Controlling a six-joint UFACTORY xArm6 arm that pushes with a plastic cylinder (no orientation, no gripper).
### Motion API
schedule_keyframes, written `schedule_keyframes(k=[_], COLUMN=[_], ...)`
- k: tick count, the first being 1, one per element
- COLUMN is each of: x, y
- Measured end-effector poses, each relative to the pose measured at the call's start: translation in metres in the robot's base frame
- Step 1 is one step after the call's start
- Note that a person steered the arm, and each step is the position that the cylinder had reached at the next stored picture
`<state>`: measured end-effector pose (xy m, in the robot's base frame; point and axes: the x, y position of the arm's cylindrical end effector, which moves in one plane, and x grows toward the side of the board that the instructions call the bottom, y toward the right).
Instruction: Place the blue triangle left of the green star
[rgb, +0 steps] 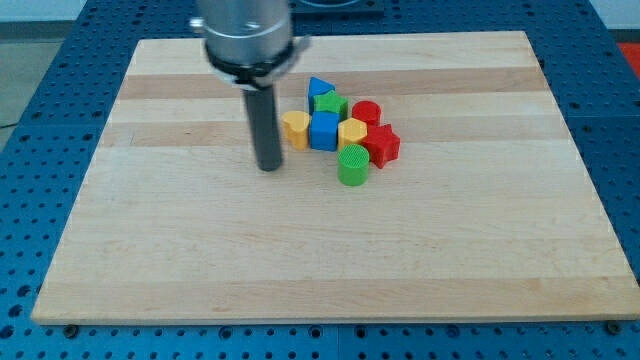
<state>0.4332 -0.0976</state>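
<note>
Camera view: no claw, just my tip (270, 167); blue triangle (318, 88) lies up-right of it, touching green star (330, 104).

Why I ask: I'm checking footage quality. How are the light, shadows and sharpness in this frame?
Camera view: even, soft light with no glare on the wooden board; my tip and the green cylinder cast only faint shadows; the arm's metal collar at the view's top looks slightly blurred, the blocks sharp.

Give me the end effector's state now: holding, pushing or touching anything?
My tip: a bare dark rod, no jaws, holding nothing. It rests on the wooden board, at the view's left of the yellow block, apart from it and touching no block.
</note>
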Motion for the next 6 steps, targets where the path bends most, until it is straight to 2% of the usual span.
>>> schedule_keyframes(k=[1, 2, 3, 4, 6], x=[-0.045, -0.134, -0.2, -0.202, -0.198], y=[-0.045, -0.03, 0.029, 0.091, 0.083])
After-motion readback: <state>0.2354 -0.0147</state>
